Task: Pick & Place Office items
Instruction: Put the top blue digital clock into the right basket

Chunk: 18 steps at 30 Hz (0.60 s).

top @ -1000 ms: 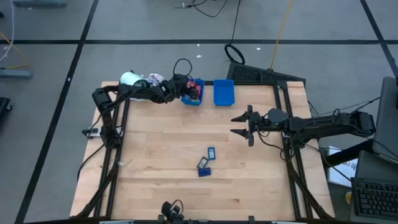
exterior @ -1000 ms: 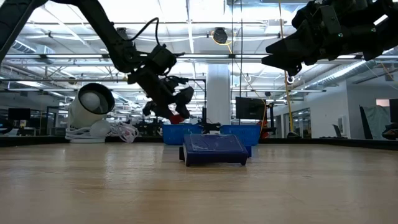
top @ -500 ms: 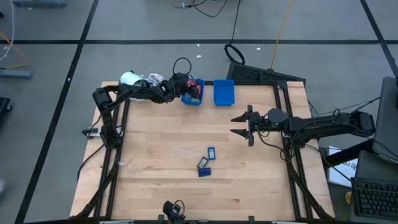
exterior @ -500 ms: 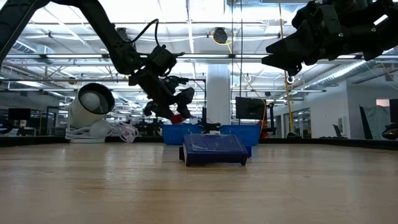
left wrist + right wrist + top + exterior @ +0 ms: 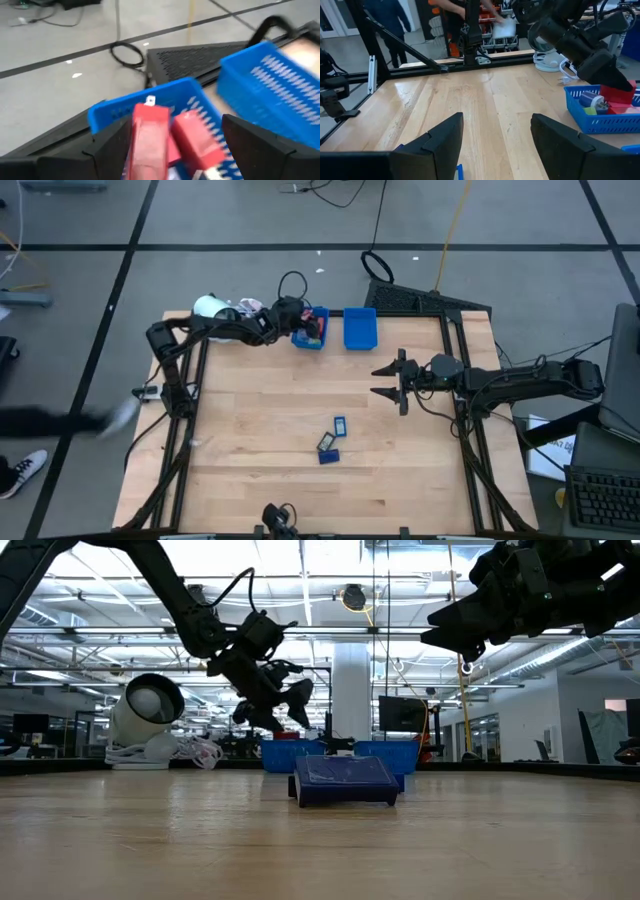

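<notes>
Left pincer (image 5: 300,323) hangs spread wide over the blue rectangular plastic bin (image 5: 312,341) at the counter's far edge, where red blocks (image 5: 170,132) lie, apparently just dropped. A clean retreat means lifting clear of the bin's rim first. Three small blue office pieces (image 5: 331,442) wait near the counter's middle. Right pincer (image 5: 385,379) hovers open by the right edge. A second ago, red showed between the left fingers.
</notes>
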Each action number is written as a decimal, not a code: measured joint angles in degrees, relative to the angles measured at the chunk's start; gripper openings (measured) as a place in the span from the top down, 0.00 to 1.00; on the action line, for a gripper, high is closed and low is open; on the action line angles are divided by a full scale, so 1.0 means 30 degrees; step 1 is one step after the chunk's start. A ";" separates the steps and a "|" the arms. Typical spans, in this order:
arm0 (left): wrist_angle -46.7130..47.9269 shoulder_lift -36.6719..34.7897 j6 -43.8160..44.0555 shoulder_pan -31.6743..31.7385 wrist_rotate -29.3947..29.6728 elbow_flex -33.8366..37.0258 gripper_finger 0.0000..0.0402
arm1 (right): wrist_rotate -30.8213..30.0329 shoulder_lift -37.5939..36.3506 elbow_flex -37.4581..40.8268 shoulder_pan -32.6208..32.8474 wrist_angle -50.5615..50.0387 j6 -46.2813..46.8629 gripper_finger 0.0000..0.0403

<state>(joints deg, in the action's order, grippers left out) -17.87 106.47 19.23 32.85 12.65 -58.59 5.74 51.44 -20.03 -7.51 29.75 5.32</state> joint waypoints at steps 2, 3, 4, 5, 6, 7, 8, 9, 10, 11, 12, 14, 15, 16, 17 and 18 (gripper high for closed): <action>0.0216 -0.0579 0.0112 -0.0006 -0.0696 0.0000 0.22 | 0.0007 0.0000 0.0000 0.0001 0.0003 0.0000 0.45; 0.0356 -0.0944 0.0135 -0.0019 -0.1177 0.0000 0.23 | 0.0007 0.0000 0.0000 0.0000 0.0003 -0.0001 0.45; 0.0638 -0.1337 0.0139 -0.0019 -0.1669 0.0000 0.23 | 0.0007 0.0000 0.0000 0.0000 -0.0002 0.0000 0.45; 0.1067 -0.1777 0.0145 -0.0042 -0.2226 0.0000 0.23 | 0.0007 0.0000 0.0000 0.0000 -0.0004 -0.0002 0.45; 0.1548 -0.2268 0.0142 -0.0074 -0.2787 0.0000 0.24 | 0.0007 0.0002 0.0000 0.0000 -0.0001 -0.0004 0.45; 0.2162 -0.2830 0.0161 -0.0091 -0.3311 0.0000 0.24 | 0.0007 0.0002 0.0000 0.0001 0.0003 0.0000 0.45; 0.2812 -0.3453 0.0164 -0.0124 -0.3831 0.0000 0.24 | 0.0007 0.0001 0.0000 0.0000 -0.0003 -0.0001 0.45; 0.3405 -0.4120 0.0157 -0.0148 -0.4283 0.0000 0.25 | 0.0007 0.0004 0.0000 0.0000 -0.0003 0.0000 0.45; 0.4159 -0.4805 0.0160 -0.0157 -0.4702 0.0000 0.25 | 0.0007 0.0000 0.0000 0.0000 -0.0004 0.0000 0.45; 0.4994 -0.5465 0.0112 -0.0176 -0.4993 0.0000 0.25 | 0.0007 0.0000 0.0000 0.0000 -0.0004 0.0000 0.45; 0.5785 -0.6127 0.0012 -0.0232 -0.5231 0.0000 0.26 | 0.0007 0.0001 0.0000 0.0000 -0.0004 -0.0007 0.45; 0.7411 -0.7507 -0.0443 -0.0392 -0.5311 0.0000 0.26 | 0.0007 0.0006 0.0000 0.0004 -0.0004 0.0000 0.45; 0.8214 -0.8199 -0.0810 -0.0527 -0.5333 0.0000 0.25 | 0.0007 0.0003 0.0000 0.0000 -0.0001 0.0000 0.45; 0.9026 -0.8860 -0.1170 -0.0667 -0.5369 0.0000 0.25 | 0.0007 0.0007 0.0000 0.0000 0.0003 0.0000 0.45; 0.9948 -0.9494 -0.1489 -0.0817 -0.5381 0.0000 0.25 | 0.0007 0.0007 0.0000 0.0000 0.0000 0.0001 0.45; 1.0928 -1.0056 -0.1801 -0.0965 -0.5409 0.0000 0.24 | 0.0007 0.0007 0.0000 0.0000 0.0003 0.0017 0.45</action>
<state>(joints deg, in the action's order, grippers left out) 14.91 76.30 13.83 29.96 -3.58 -58.59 5.76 51.46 -20.03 -7.51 29.76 5.37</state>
